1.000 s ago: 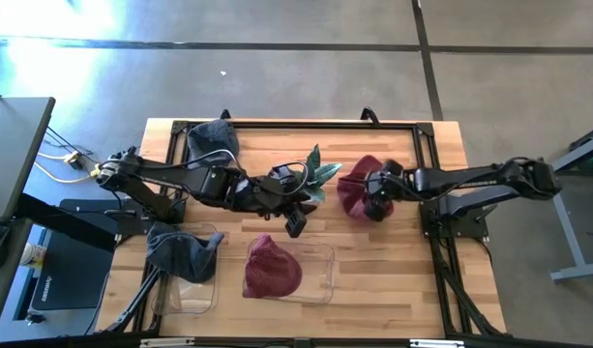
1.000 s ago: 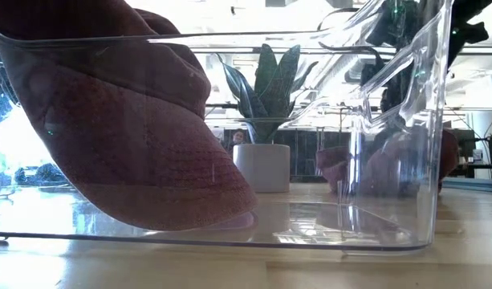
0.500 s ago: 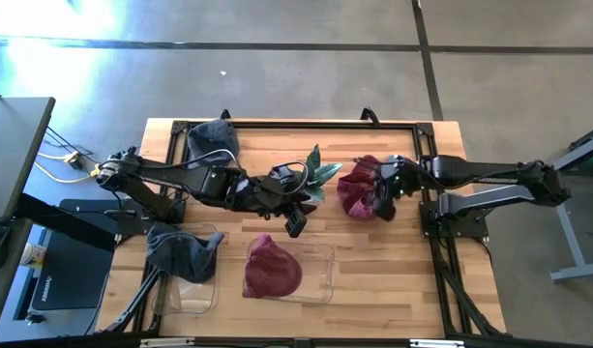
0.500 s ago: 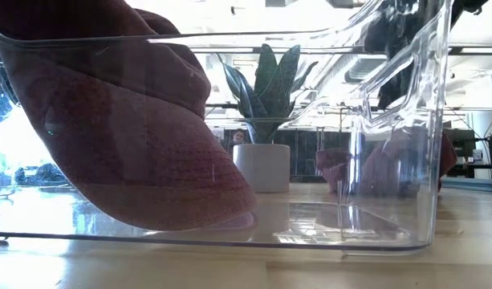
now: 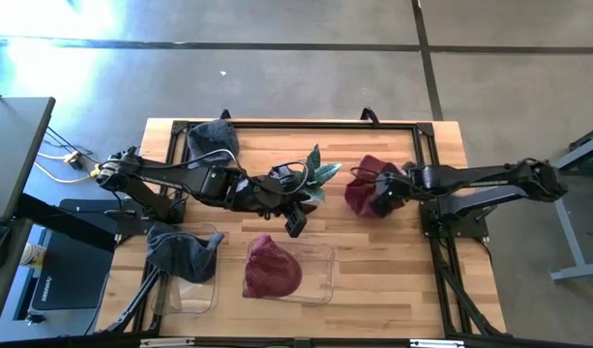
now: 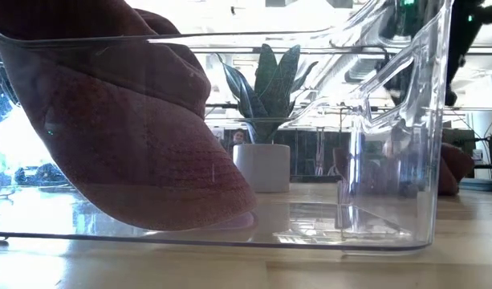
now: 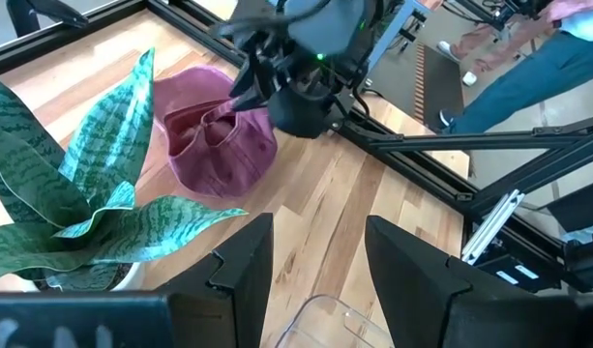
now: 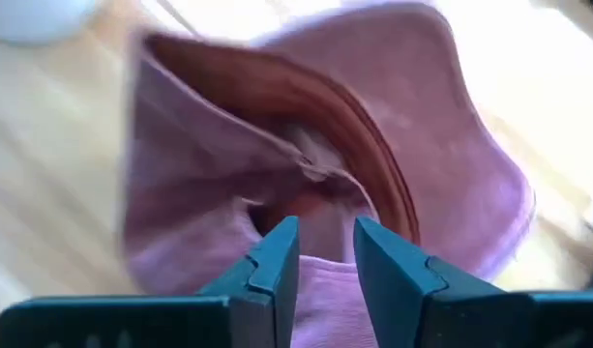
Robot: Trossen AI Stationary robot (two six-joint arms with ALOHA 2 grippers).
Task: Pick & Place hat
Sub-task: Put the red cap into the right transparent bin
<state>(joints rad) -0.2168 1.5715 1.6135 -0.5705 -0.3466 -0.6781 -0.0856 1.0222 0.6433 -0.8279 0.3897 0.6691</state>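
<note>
Your right gripper (image 8: 325,253) sits at the hat (image 5: 366,188), fingers narrowed on its fabric; the bin (image 5: 325,280) lies toward the left gripper (image 7: 315,253), parted and empty

A maroon hat (image 6: 125,136) fills the clear bin (image 6: 390,160); a potted plant (image 6: 263,128) stands behind

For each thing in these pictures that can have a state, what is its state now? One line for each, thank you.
Right gripper: fingers nearly closed on the loose maroon hat's fabric.
Loose maroon hat: crumpled, on the table beside the plant.
Left gripper: open, empty, near the plant.
Large clear bin: holds a maroon hat.
Small clear bin: holds a grey hat.
Second grey hat: on the table.
Plant: upright.
</note>
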